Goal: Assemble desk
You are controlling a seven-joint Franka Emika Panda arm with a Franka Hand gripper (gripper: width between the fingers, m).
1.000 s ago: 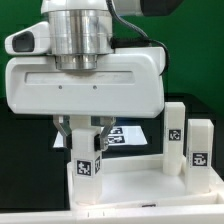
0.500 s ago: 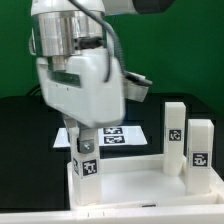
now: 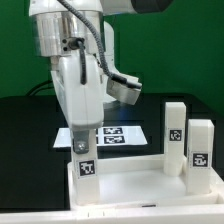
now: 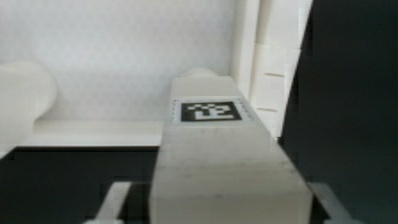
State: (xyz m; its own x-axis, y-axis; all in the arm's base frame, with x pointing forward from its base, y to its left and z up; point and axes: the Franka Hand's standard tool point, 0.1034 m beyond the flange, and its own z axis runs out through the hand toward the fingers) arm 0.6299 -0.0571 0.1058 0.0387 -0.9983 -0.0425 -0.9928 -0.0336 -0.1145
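My hand (image 3: pixel 84 148) grips one leg (image 3: pixel 86 170) on the tabletop (image 3: pixel 130 185); two more legs (image 3: pixel 175 135) stand at the exterior view's right

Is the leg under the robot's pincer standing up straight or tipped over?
Standing up straight. The leg stands on end at the tabletop's corner, tag facing the exterior view, right under the pincer.

- A black table (image 3: pixel 25 120) is seen carrying everything.
- The rimmed white tabletop panel (image 3: pixel 140 187) of the desk is laid flat on it at the front.
- The marker board (image 3: pixel 118 136) is laid flat on it just behind the panel.
- In the wrist view, the dark table surface (image 4: pixel 356 110) is seen beside the panel's rim (image 4: pixel 270 60).
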